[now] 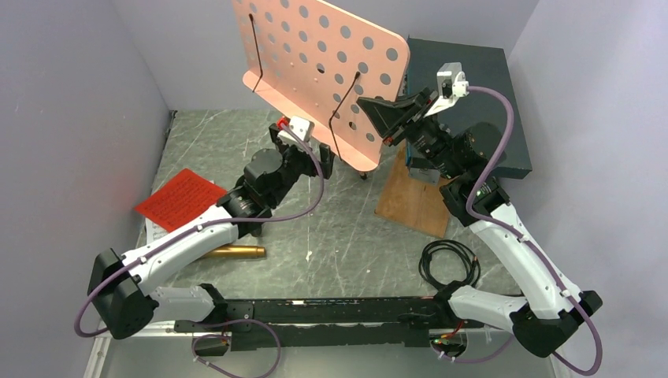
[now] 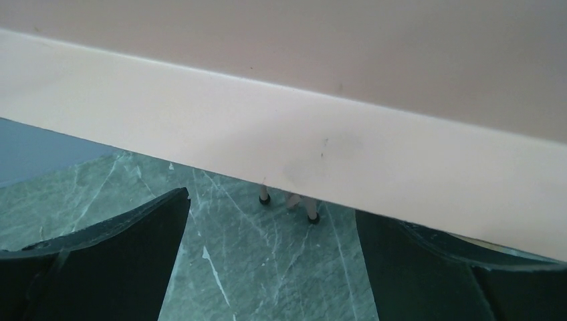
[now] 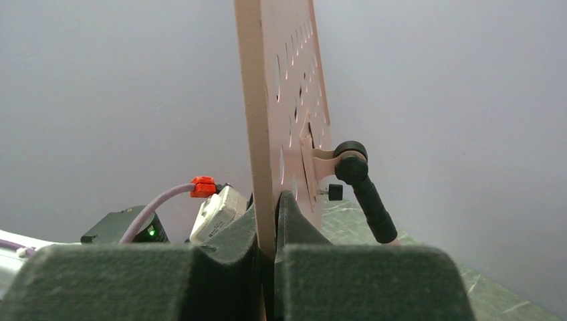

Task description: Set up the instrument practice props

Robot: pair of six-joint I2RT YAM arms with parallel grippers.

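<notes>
The pink perforated music stand (image 1: 323, 71) stands upright at the back of the table. My right gripper (image 1: 380, 120) is shut on the right edge of its panel (image 3: 267, 120); in the right wrist view both pads press the thin pink edge at my right gripper (image 3: 273, 221). My left gripper (image 1: 323, 160) hangs open just below the stand's shelf (image 2: 301, 154), touching nothing, and two tripod feet (image 2: 312, 217) show between its fingers (image 2: 114, 254). A red music sheet (image 1: 179, 198) and a gold microphone (image 1: 232, 252) lie at the left.
A dark teal box (image 1: 473, 87) sits on a wooden board (image 1: 410, 201) at the back right, close behind my right arm. A black cable coil (image 1: 449, 264) lies near the right arm's base. Grey walls close in on both sides.
</notes>
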